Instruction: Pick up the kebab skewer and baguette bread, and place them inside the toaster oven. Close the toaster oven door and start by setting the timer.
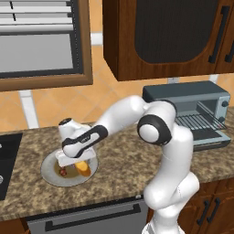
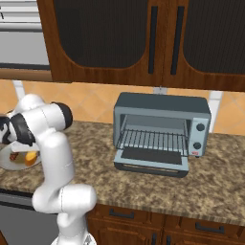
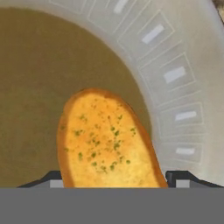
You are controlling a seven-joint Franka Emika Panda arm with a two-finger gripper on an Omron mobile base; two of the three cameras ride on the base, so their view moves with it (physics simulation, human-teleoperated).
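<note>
While straddling the baguette bread [image 3: 107,140] — near plate [image 3: 175,57] rim — claw [image 3: 113,178].

arm bent low, gripper [image 3: 112,183] pointing down (fingers apart)

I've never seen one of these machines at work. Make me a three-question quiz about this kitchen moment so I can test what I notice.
1. True or false: the toaster oven door is shut.
2. Which food lies between the fingertips of the gripper?
A. the kebab skewer
B. the baguette bread
C. neither
3. Fill in: both foods lie on a grey ____ on the counter.

Key
1. False: it hangs open, with the wire rack showing.
2. B: the hand view shows a fingertip on either side of the loaf, not yet visibly clamped on it.
3. plate.
</note>
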